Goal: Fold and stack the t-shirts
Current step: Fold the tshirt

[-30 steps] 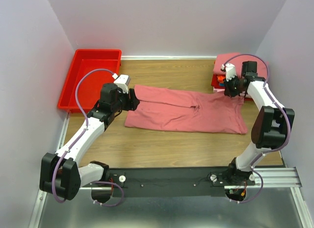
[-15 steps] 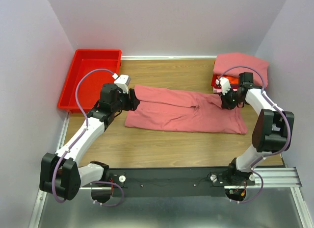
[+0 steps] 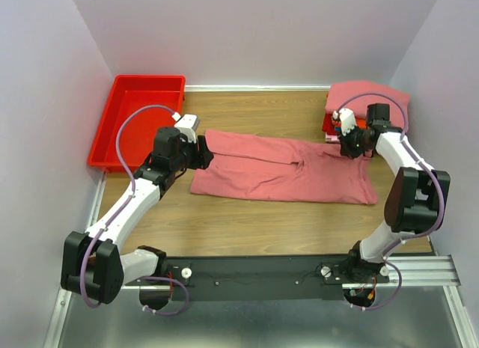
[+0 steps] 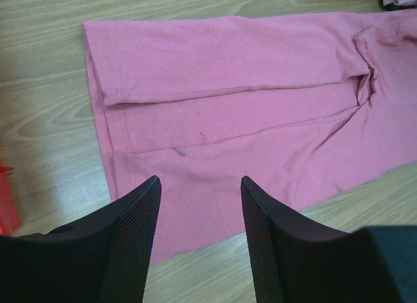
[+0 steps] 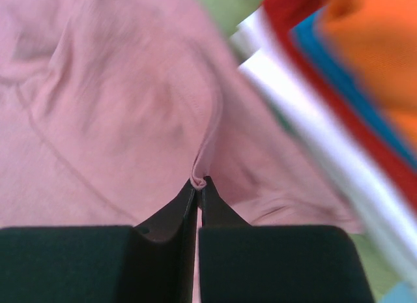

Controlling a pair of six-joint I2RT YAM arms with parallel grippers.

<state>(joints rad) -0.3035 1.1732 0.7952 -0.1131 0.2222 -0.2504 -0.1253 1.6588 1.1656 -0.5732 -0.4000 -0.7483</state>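
Soft pink t-shirt point(image 3: 284, 172) fold pinched, right gripper point(image 5: 197, 183).

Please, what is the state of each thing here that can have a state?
large pink t-shirt: lying flat on the table, partly folded
folded stack: shirts piled at the far right
red bin: upright, nothing seen inside
left end effector: open, over the t-shirt's left end
right end effector: shut on the large pink t-shirt

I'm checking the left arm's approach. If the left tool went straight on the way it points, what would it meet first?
Most likely the salmon-pink t-shirt: the left tool, open, points down at the cloth near its edge, with nothing between. Depth is hard to judge.
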